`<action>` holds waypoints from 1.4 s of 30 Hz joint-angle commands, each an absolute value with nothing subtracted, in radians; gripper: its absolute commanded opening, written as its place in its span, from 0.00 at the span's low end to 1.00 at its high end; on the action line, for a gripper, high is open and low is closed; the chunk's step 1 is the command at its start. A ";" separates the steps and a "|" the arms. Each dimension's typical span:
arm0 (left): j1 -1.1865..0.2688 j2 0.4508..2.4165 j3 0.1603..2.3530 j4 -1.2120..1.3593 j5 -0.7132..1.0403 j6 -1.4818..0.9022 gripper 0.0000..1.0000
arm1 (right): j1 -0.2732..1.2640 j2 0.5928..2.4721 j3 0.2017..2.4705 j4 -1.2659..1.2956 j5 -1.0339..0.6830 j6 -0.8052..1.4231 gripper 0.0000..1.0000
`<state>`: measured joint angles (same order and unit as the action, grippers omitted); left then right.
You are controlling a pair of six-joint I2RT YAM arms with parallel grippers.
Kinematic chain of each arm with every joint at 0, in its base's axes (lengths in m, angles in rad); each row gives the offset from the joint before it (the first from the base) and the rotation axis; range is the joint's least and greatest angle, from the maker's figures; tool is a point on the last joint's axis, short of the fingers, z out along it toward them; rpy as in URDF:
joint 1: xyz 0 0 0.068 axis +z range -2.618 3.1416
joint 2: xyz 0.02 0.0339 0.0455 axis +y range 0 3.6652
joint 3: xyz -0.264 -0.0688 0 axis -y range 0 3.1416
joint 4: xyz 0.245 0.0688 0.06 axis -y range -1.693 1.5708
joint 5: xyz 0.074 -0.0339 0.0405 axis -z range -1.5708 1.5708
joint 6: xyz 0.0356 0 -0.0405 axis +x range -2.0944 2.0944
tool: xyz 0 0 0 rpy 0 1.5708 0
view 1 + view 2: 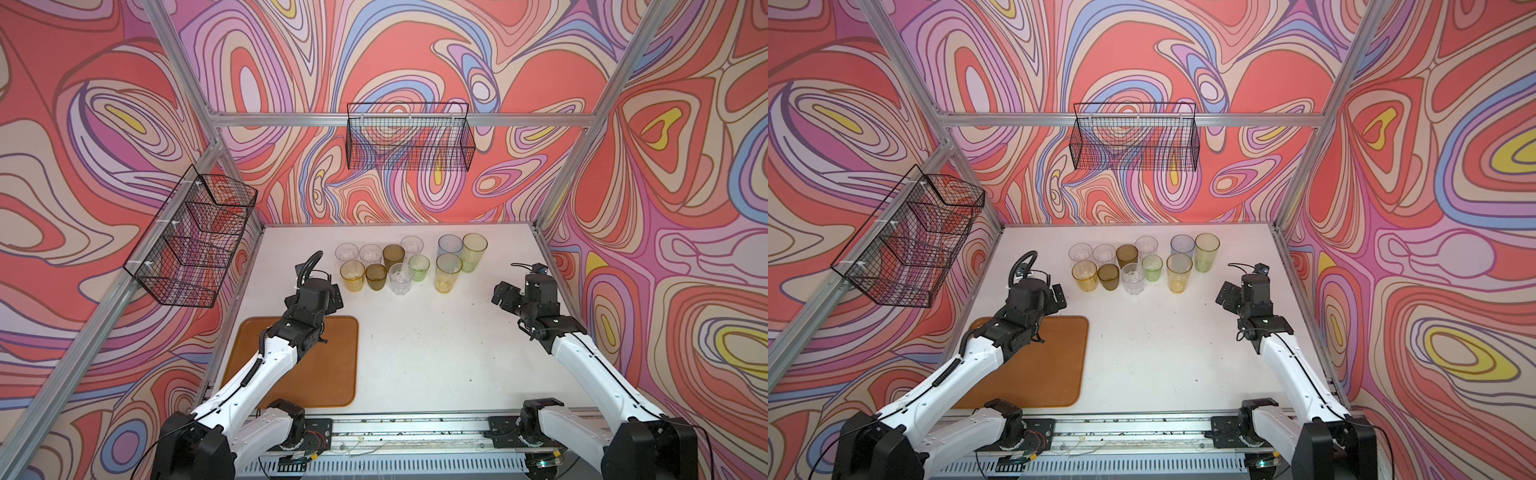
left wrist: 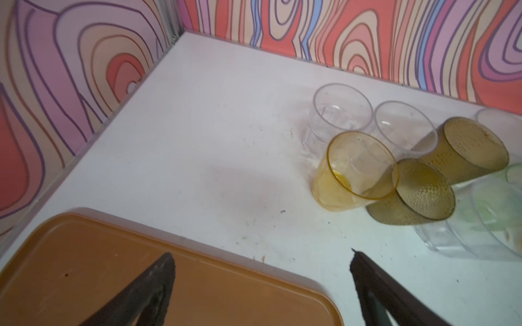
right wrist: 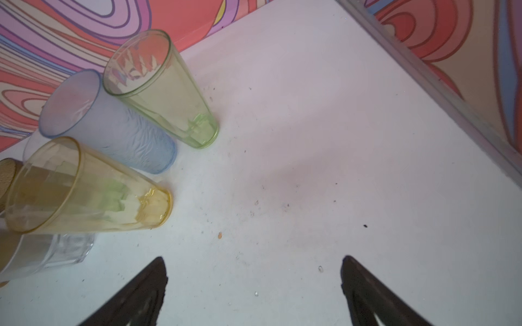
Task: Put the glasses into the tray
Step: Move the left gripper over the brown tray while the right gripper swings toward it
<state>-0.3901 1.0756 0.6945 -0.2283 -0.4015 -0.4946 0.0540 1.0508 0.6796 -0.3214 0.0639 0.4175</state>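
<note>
Both grippers empty and spread wide; glasses all on the table, tray bare.

The left gripper [image 2: 261, 255] hangs with its jaws fully apart and nothing between them, over the far edge of the tray [image 2: 84, 268], with the amber tumbler [image 2: 356, 172] nearest ahead. The right gripper [image 3: 254, 258] is likewise spread and empty above bare table [image 3: 310, 141], beside the tall yellow tumbler [image 3: 84, 192]. The glasses [image 1: 401, 277] stand upright in two tight rows near the back wall, several touching. They look light and stiff, so likely slippery and easy to tip. A pinch across the wall below the rim, front row first, seems safest, since neighbours leave little finger room. Open table lies between cluster and tray. The tray's low rim needs clearing, and the side rail [image 3: 423, 73] runs near the right arm.
</note>
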 commanded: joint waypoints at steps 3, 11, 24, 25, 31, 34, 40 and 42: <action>-0.500 1.126 0.694 -0.392 -0.310 -0.616 0.95 | 0.058 1.043 0.743 -0.426 -0.162 0.438 0.98; -0.613 1.229 0.652 -0.309 -0.207 -0.724 0.82 | 0.058 1.050 0.728 -0.430 -0.267 0.464 0.98; -0.732 1.416 0.613 -0.221 -0.170 -0.857 0.69 | 0.057 1.068 0.707 -0.438 -0.334 0.478 0.98; -0.745 1.428 0.612 -0.215 -0.170 -0.863 0.68 | 0.058 1.065 0.702 -0.444 -0.340 0.479 0.97; -0.838 1.500 0.619 -0.180 -0.188 -0.923 0.66 | 0.058 1.025 0.673 -0.474 -0.360 0.480 0.97; -0.902 1.545 0.648 -0.163 -0.206 -0.948 0.66 | 0.058 1.001 0.659 -0.498 -0.353 0.482 0.97; -0.999 1.676 0.764 -0.134 -0.212 -0.965 0.66 | 0.058 0.959 0.657 -0.563 -0.371 0.476 0.97; -1.011 1.722 0.806 -0.118 -0.187 -0.963 0.66 | 0.057 0.938 0.655 -0.580 -0.377 0.476 0.97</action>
<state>-0.9859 1.6394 0.7891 -0.1364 -0.3149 -0.9077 0.0540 0.9688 0.6674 -0.5339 -0.3603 0.4770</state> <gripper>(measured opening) 0.661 0.973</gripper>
